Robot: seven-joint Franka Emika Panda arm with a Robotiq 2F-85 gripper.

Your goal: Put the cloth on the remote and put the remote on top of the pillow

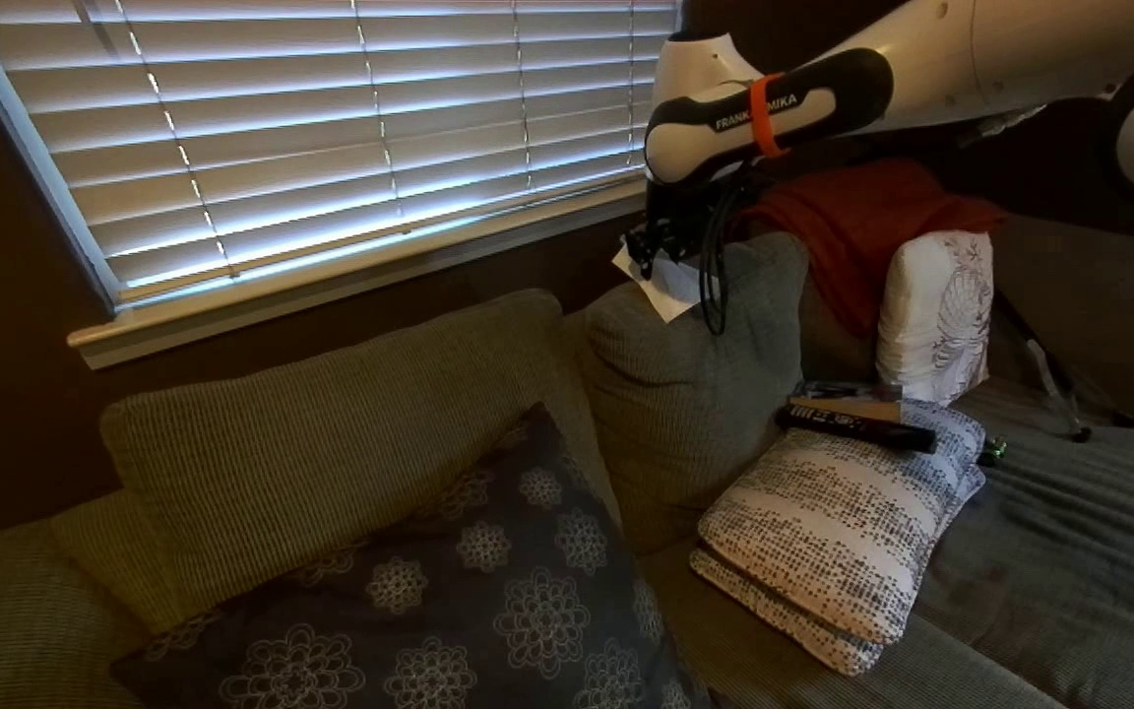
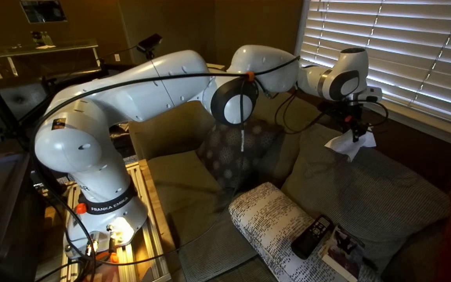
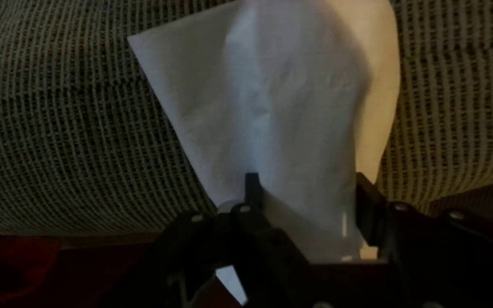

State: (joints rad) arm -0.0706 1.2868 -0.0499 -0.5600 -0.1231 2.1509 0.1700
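The white cloth (image 1: 673, 290) lies creased over the top of a couch back cushion; it also shows in an exterior view (image 2: 347, 144) and fills the middle of the wrist view (image 3: 298, 111). My gripper (image 3: 305, 188) is right at the cloth, its two fingers apart with cloth showing between them. The gripper also shows in both exterior views (image 1: 654, 258) (image 2: 358, 133), pointing down. The black remote (image 2: 312, 237) lies on the white pillow with dark dots (image 2: 268, 211). Remote (image 1: 860, 429) and pillow (image 1: 823, 532) also show in an exterior view. The wrist view shows neither.
A picture card (image 2: 343, 250) lies beside the remote on the pillow. The window sill (image 1: 380, 261) runs behind the cushions. A red blanket (image 1: 852, 217) and a white pillow (image 1: 936, 315) are beyond the cloth. A dark flowered pillow (image 1: 488, 591) leans on the couch.
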